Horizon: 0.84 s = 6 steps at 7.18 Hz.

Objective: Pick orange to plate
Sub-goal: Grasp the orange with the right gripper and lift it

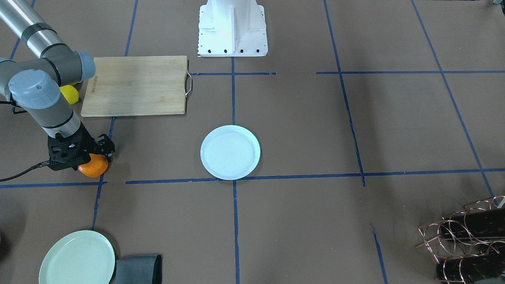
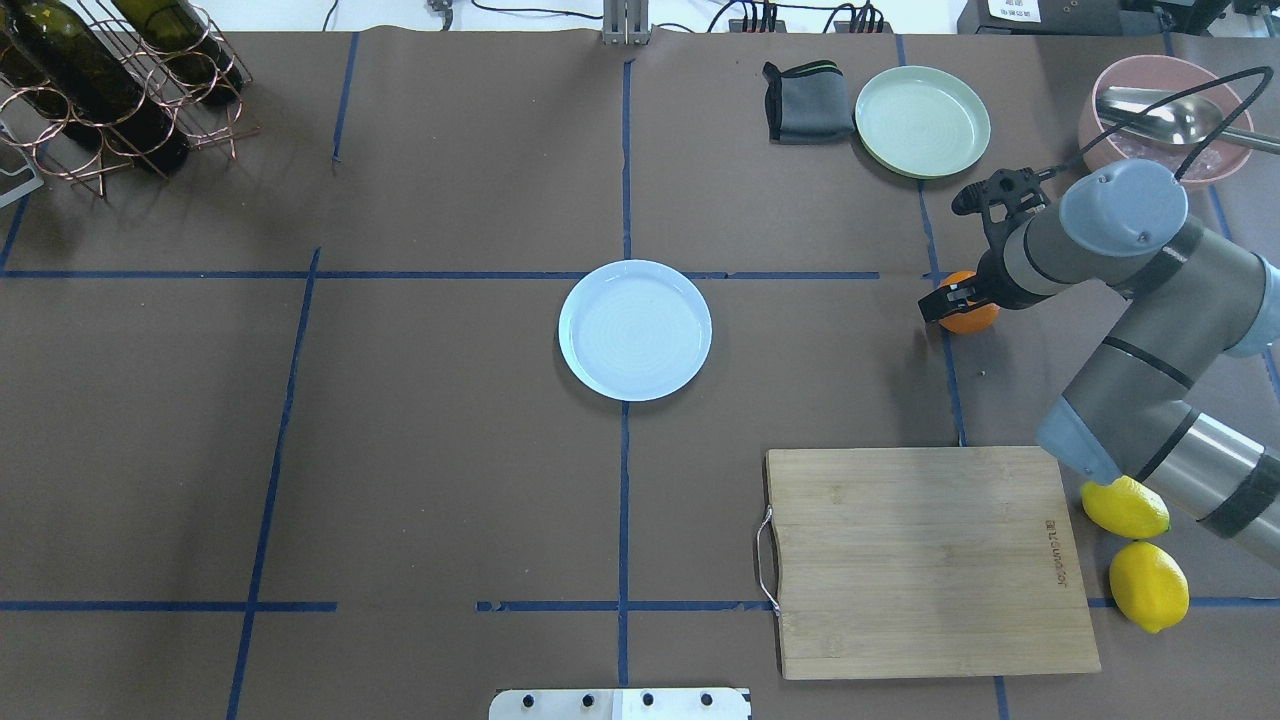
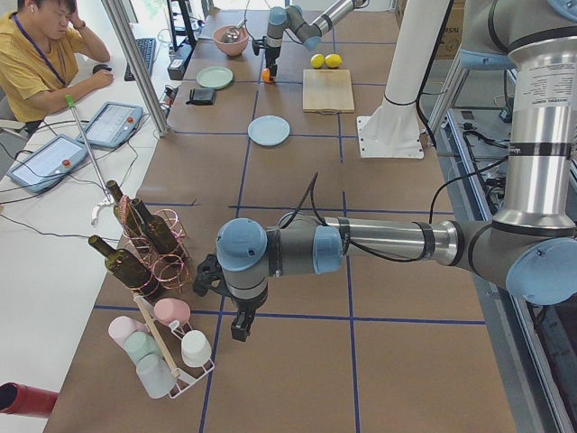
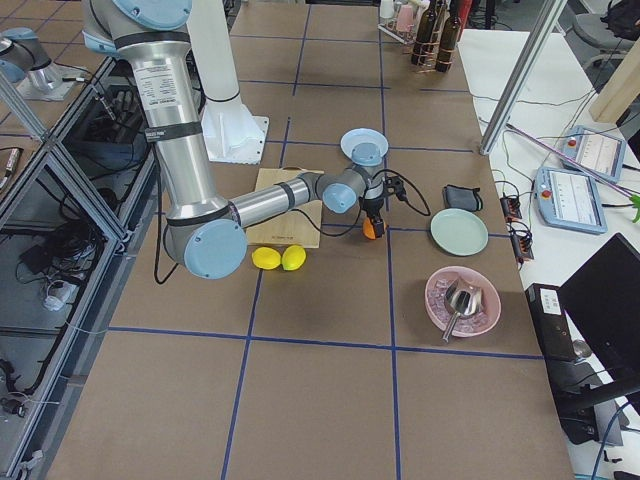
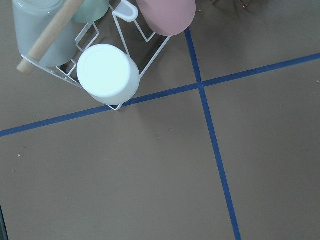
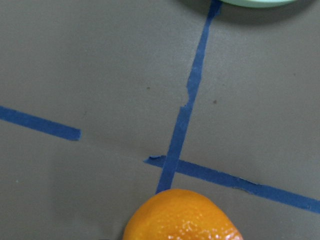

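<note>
Sitting by a blue tape line on the bench, the orange (image 1: 94,167) is straddled by the right hand (image 2: 966,304) — gripping or merely around it, I cannot tell. Likely light, firm, slick and prone to rolling, so pinch across its widest middle. The plate (image 2: 635,330) lies well apart.

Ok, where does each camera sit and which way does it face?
Front-facing: across the table, facing the base; right arm at view's left.
Overhead: above the table, looking down; right arm at view's right.
Left: table's left end; left arm near.
Right: table's right end; right arm near.
Left wrist: down at a white cup; no body.
Right wrist: down at the orange; no body.
Shared: front-facing and overhead both show the plate.
</note>
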Each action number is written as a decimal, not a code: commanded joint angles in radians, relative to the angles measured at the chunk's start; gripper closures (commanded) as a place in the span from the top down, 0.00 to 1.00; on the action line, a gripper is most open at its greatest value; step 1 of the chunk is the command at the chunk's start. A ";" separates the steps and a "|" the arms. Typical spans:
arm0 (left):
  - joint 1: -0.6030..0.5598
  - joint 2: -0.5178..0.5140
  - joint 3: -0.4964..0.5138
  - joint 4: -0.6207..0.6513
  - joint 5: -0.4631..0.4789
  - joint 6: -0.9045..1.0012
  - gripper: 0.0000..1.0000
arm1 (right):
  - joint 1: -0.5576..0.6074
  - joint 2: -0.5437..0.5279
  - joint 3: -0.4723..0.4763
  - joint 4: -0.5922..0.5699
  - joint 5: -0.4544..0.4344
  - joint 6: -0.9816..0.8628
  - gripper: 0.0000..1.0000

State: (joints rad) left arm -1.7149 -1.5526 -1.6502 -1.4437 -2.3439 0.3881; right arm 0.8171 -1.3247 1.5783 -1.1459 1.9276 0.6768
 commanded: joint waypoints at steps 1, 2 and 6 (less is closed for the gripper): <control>0.000 0.000 0.001 0.002 0.000 0.000 1.00 | -0.007 0.002 0.000 0.000 -0.012 0.009 0.48; 0.000 0.000 0.001 0.002 0.000 0.000 1.00 | -0.007 0.028 0.000 -0.002 -0.013 0.029 0.19; 0.000 0.000 -0.002 0.003 0.000 0.000 1.00 | -0.114 0.308 -0.015 -0.073 -0.036 0.353 0.19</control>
State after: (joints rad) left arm -1.7150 -1.5524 -1.6515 -1.4416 -2.3439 0.3881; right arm 0.7429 -1.1070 1.5736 -1.1772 1.9100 0.9358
